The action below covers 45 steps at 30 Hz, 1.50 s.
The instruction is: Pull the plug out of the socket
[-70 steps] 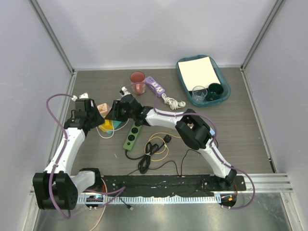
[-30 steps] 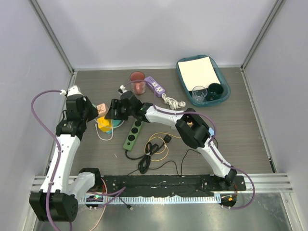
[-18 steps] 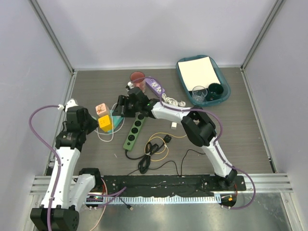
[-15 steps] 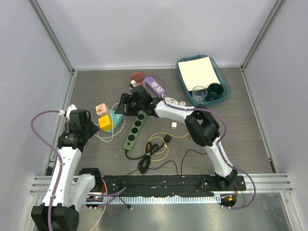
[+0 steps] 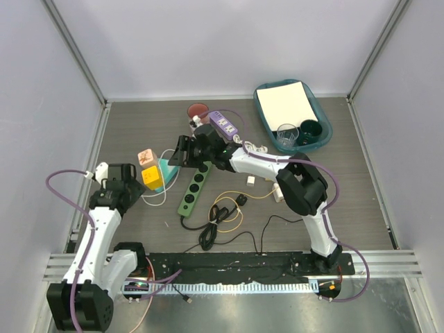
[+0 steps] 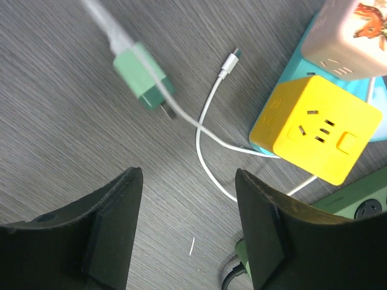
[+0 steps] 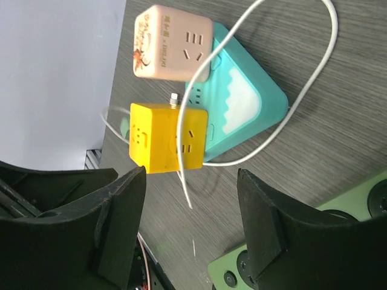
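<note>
The socket [image 5: 193, 187] is a long green strip lying slantwise mid-table, and the outlets I can see are empty. Its edge shows in both wrist views [image 6: 363, 199] [image 7: 314, 254]. The plug [image 6: 145, 81] is a small pale green box with prongs and a white cable, slightly blurred. It is loose, apart from the strip and ahead of my left gripper [image 6: 188, 175]. That gripper [image 5: 130, 184] is open and holds nothing. In the top view I cannot pick the plug out. My right gripper [image 7: 192, 175] [image 5: 177, 159] is open and empty over the strip's far end.
A yellow cube [image 5: 151, 177], a pink cube [image 5: 145, 157] and a teal base [image 5: 166, 171] sit left of the strip. A small white box [image 5: 250, 181], black round plug [image 5: 241, 200] and cord tangle [image 5: 215, 232] lie to its right. Purple strip [image 5: 223, 125], red cup [image 5: 198, 111], teal tray [image 5: 260, 104] behind.
My left gripper has gone from shut to open while drawing back toward the near left. The right gripper has shifted right along the strip's far end, uncovering the small white box.
</note>
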Each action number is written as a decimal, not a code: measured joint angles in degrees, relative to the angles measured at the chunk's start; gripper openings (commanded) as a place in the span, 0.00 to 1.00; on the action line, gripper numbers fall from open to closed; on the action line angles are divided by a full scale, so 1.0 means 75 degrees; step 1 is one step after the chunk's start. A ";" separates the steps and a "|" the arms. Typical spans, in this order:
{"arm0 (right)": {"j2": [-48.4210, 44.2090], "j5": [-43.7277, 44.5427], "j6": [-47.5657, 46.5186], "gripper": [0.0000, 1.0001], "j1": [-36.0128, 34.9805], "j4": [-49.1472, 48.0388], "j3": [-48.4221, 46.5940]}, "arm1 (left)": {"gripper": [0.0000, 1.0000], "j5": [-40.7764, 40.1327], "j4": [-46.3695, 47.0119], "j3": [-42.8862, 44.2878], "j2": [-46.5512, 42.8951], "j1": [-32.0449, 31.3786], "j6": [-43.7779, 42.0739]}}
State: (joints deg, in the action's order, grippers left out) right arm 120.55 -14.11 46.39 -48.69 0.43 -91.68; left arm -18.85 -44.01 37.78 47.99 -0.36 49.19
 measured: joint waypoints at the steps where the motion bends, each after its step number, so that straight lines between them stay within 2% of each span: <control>1: 0.0000 0.0003 -0.0003 0.67 0.0000 -0.0012 0.0047 | 0.73 -0.0026 0.0015 0.0000 0.0114 0.0000 0.0015; 4: -0.0006 0.0012 -0.0023 0.67 0.0000 -0.0015 0.0192 | 0.80 -0.0119 -0.0006 0.0052 0.0490 0.0000 -0.0038; 7: -0.0017 0.0015 -0.0055 0.67 0.0000 -0.0017 0.0294 | 0.82 -0.0283 -0.0117 0.0405 0.0796 0.0000 -0.0256; 12: -0.0041 0.0032 -0.0085 0.67 0.0003 -0.0041 0.0370 | 0.85 -0.0481 0.0102 0.1457 0.0895 0.0000 -0.1131; 15: -0.0041 0.0029 -0.0079 0.67 0.0000 -0.0082 0.0376 | 0.90 -0.0277 0.0388 0.1816 0.0968 0.0000 -0.1702; 17: -0.0041 0.0029 -0.0076 0.66 0.0000 -0.0160 0.0411 | 0.96 -0.0017 0.0562 0.2078 0.1271 0.0000 -0.2078; 23: -0.0041 0.0029 -0.0076 0.67 0.0000 -0.0291 0.0606 | 0.98 0.0525 0.0699 0.3083 0.3124 0.0000 -0.2754; 26: -0.0041 0.0029 -0.0079 0.67 0.0000 -0.0297 0.0679 | 0.97 0.0691 0.0813 0.3625 0.4179 0.0000 -0.3042; 31: -0.0041 0.0035 -0.0105 0.67 0.0003 -0.0283 0.0761 | 0.94 0.0938 0.0839 0.4290 0.5295 0.0000 -0.3418; 38: -0.0041 0.0035 -0.0169 0.67 0.0000 -0.0280 0.0766 | 0.85 0.1326 0.0985 0.4500 0.5998 0.0000 -0.3646; 45: -0.0041 0.0035 -0.0169 0.67 0.0000 -0.0283 0.0766 | 0.74 0.1381 0.0991 0.4500 0.6137 0.0000 -0.3786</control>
State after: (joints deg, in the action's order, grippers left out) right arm 120.25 -13.85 45.12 -48.69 -1.69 -85.93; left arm -8.49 -36.58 71.53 94.02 -0.36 20.80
